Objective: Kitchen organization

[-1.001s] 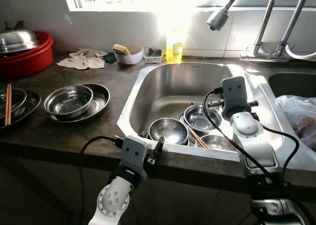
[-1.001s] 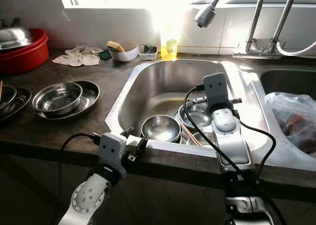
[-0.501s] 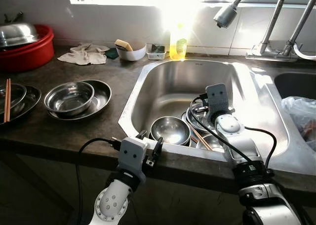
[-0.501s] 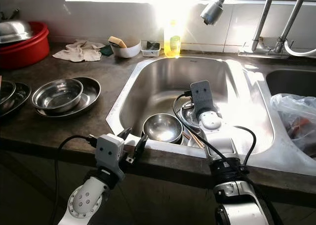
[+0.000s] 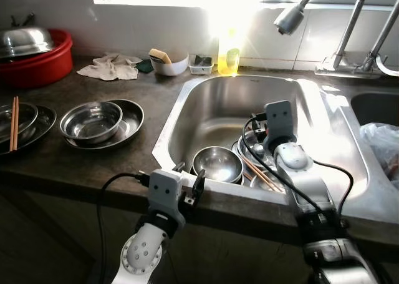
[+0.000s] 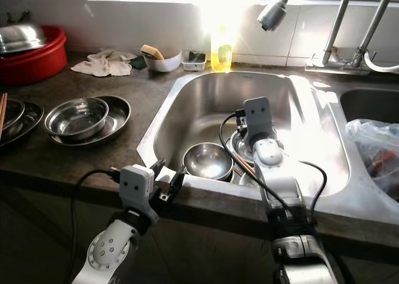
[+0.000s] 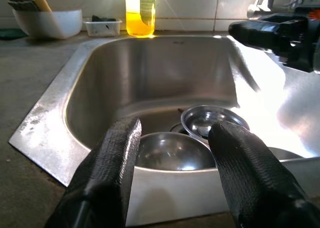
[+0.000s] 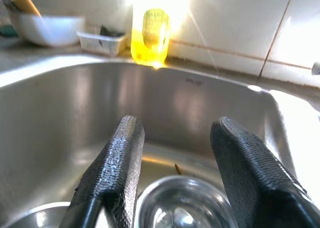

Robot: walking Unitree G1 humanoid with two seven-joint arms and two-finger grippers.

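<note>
We are facing a rectangular stainless-steel sink (image 5: 206,109) set in a dark stone counter (image 5: 124,165), with round steel bowls (image 5: 217,163) and wooden chopsticks (image 5: 259,173) lying at its near end. Our right gripper (image 8: 175,153) is hovering over those bowls, fingers spread apart and holding nothing. Our left gripper (image 7: 172,153) is waiting at the sink's front rim, fingers likewise spread.

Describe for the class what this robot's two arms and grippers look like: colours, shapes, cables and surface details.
Both arms are silver-grey with rounded joints; the left forearm ends in a disc ringed with small holes. Each wrist carries a boxy grey camera block, and a loose black cable loops along each arm. The left gripper and right gripper each have two long, black, rubbery fingers with a fine textured surface, rounded at the tips.
</note>
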